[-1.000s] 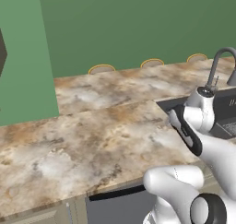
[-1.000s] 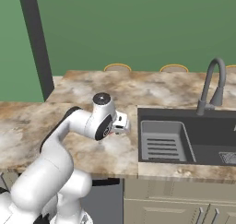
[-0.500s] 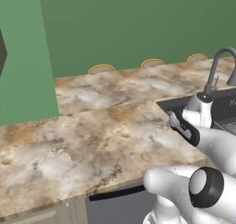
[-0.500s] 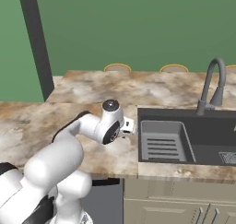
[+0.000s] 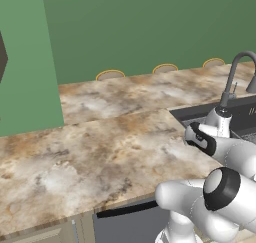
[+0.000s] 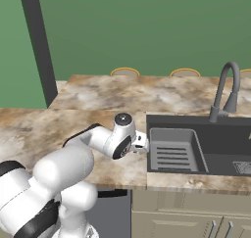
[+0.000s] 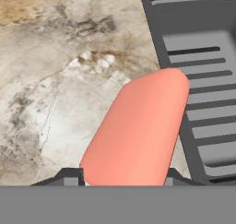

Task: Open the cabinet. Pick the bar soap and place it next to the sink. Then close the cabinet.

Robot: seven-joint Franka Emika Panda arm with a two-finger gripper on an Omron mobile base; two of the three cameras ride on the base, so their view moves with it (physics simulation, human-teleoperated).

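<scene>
A salmon-pink bar soap (image 7: 138,131) sits between the two dark fingertips of my gripper (image 7: 122,177), which is shut on it. The soap hangs low over the tan marbled counter (image 7: 55,89), right beside the left rim of the dark grey sink (image 7: 156,38). I cannot tell whether it touches the stone. In the right base view the gripper (image 6: 142,143) points down at the counter strip just left of the sink (image 6: 148,134). The left base view has the wrist (image 5: 220,119) at the sink (image 5: 186,116) edge. The cabinet below the counter is in view.
A ribbed drain insert (image 6: 171,151) lies in the basin's left half. The gooseneck faucet (image 6: 225,87) rises behind the sink. Wide marbled counter (image 5: 90,147) stretches to the left. Green wall stands behind, with a dark vertical post (image 6: 39,46) at the left.
The arm has folded lower, and the hand with the soap has moved down and slightly toward the sink's left rim. The grip looks unchanged.
</scene>
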